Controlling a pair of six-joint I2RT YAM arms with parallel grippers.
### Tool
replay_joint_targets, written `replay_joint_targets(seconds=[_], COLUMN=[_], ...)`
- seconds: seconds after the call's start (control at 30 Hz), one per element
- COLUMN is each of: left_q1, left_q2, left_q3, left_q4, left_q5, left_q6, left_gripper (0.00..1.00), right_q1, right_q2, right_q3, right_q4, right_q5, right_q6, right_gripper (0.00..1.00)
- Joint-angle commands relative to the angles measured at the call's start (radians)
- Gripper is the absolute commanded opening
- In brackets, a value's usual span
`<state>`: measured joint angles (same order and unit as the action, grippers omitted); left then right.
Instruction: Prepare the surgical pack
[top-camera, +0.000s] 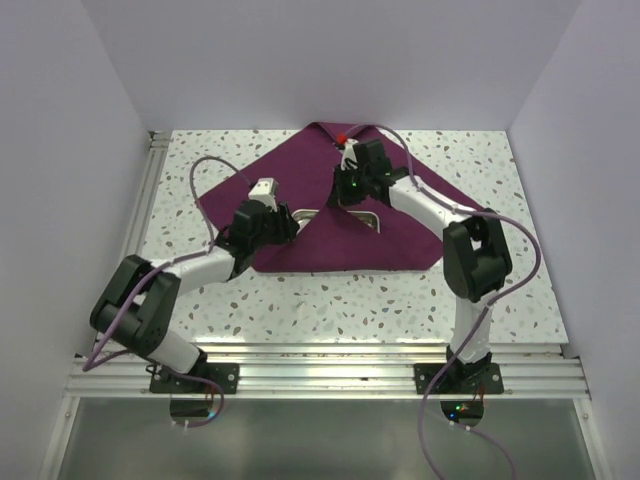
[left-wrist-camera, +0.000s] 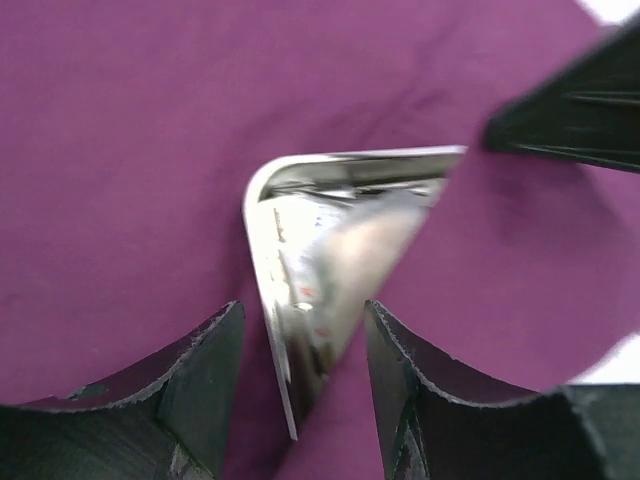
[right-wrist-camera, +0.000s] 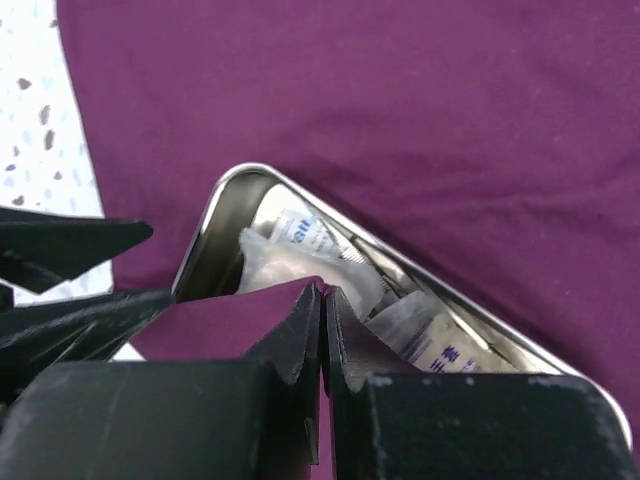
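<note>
White packets (right-wrist-camera: 300, 235) are lying in the tray (right-wrist-camera: 228, 182). 2 of them are carrying blue print, but the letters are coming out too blurred and too cut off for me to read any word or brand.

My right gripper (right-wrist-camera: 322, 300) is pressing its 2 fingers together and pinching a fold of the cloth (right-wrist-camera: 400, 120) over the tray. That fold is hiding part of the tray's inside.

I am holding my left gripper (left-wrist-camera: 302, 315) spread, with 1 corner of the tray lying between its 2 fingers (left-wrist-camera: 200, 385). I am not able to tell whether either finger is touching it. In that view the tray's inside is showing blurred packets and shiny metal, and the cloth is draping over its right part. A dark shape (left-wrist-camera: 570, 110) is cutting into the upper right corner there, and I am not able to tell what it is.

From above, the cloth is lying spread on the speckled table (top-camera: 300, 300), toward the far side, with 1 corner pointing away from me. The tray is sitting on the cloth near its middle. My 2 arms and a folded flap are covering most of it, so only slivers of rim are showing. A small red spot (top-camera: 342, 135) is showing just beyond my right gripper, too small for me to name.
</note>
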<state>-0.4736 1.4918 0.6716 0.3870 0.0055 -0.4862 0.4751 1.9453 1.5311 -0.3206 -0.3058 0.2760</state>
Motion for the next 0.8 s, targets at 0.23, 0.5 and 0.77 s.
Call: replay_joint_targets(seconds=[0.23,0.5,0.77], left_q1=[-0.003,-0.003,-0.005], left_q2=[0.206,0.212,0.142], left_q3=[0.201,0.203,0.155], left_q4=[-0.197,-0.188,-0.143], left_q5=[-0.079,-0.065,-0.073], left_q6=[0.028,0.038,0.037], left_gripper=[0.53,0.5,0.49], right_q1=[-0.041,-0.044,-0.049], right_q2=[0.138,0.259,0.346], right_q3=[0.173,0.3,0.334], right_q4=[-0.043,-0.09,-0.159], right_q5=[0.037,0.014,0.054], right_q6=[0.006,-0.014,-0.02], right_gripper=[0.0,0.0,0.0])
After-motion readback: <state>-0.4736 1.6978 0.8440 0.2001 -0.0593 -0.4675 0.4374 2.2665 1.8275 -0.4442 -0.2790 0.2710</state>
